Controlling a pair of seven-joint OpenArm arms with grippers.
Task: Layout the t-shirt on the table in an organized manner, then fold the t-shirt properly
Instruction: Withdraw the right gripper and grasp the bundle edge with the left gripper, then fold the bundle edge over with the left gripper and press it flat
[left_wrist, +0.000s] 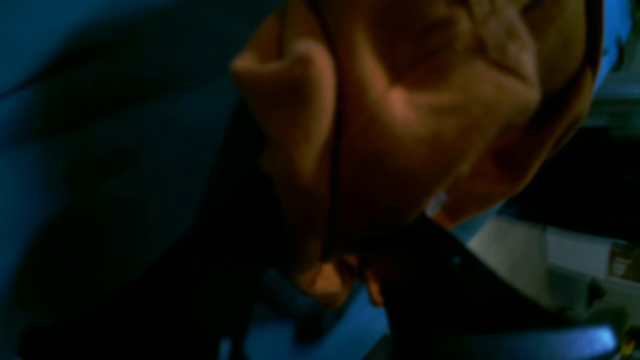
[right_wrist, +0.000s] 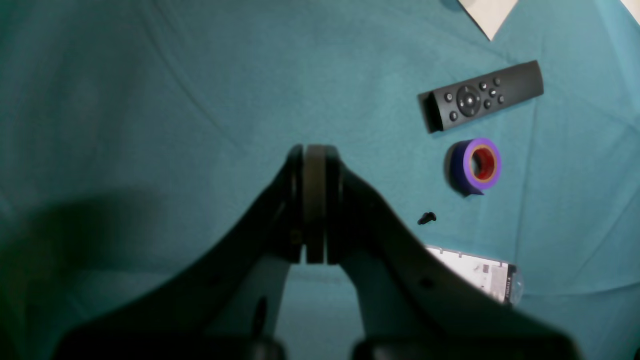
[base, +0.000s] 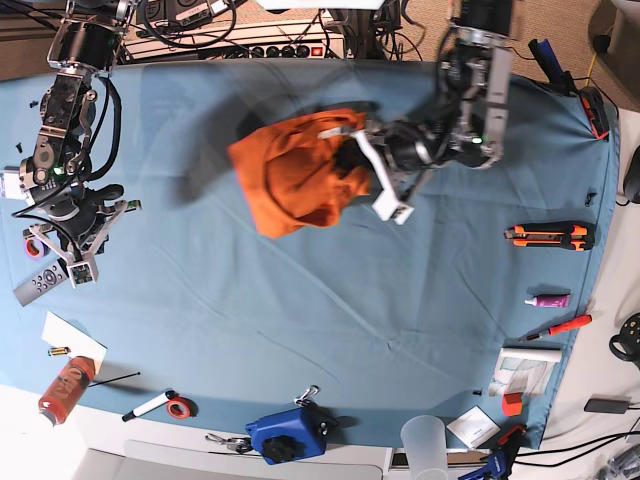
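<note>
While its wrinkled teal cloth spreads wide, the round-cornered counter (base: 330, 320) carries the t-shirt (base: 295, 178), a soft orange bunch toward twelve o'clock. The left hand (base: 368, 168) is clamped on its crumpled edge. At nine o'clock the right hand (right_wrist: 315, 200) hangs pressed together beside a slim black remote (right_wrist: 481, 96) and glossy purple tape roll (right_wrist: 476, 166).

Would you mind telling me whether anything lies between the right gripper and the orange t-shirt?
Nothing visible does: only bare table cloth lies between the right gripper and the t-shirt, which the left gripper has bunched up.
</note>
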